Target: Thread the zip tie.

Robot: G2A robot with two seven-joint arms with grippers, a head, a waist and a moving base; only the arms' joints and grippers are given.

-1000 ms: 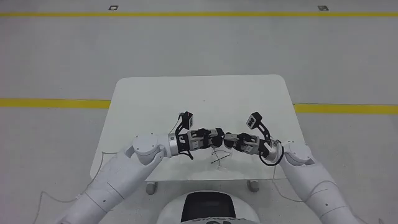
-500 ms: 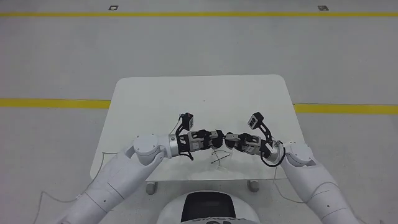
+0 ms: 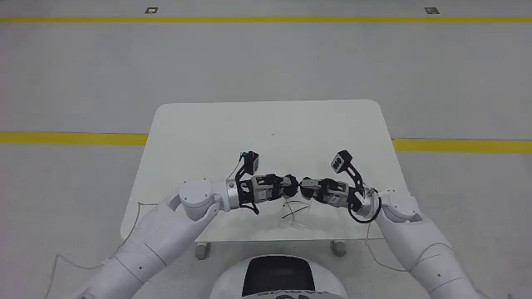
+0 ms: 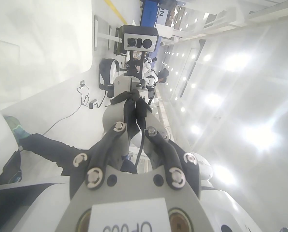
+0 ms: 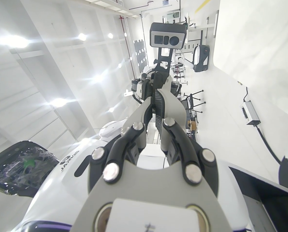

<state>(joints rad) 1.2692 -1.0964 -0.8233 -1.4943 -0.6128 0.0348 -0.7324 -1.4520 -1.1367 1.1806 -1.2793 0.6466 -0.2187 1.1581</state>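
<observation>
Left tool [image 3: 290, 186] clenched on the thin black zip tie [image 3: 289, 209], its loop dangling over the near tabletop [image 3: 266, 124], barely visible. Right tool [image 3: 305, 188] tip-to-tip with it, clenched too; whether it pinches the tie is hidden.

The left gripper [image 3: 292, 186] and right gripper [image 3: 302, 187] stand nose to nose well above the near middle of the table [image 3: 266, 124], leaving no way through between them. Each wrist carries a camera bracket (one at [image 3: 252, 162], the other at [image 3: 341, 161]) jutting toward the far side, narrowing any approach from there. Just nearward of the tips, thin strands of the zip tie [image 3: 292, 210] seem to hang or lie; I cannot tell which. Passing room lies over the table's far half and toward both side edges.
</observation>
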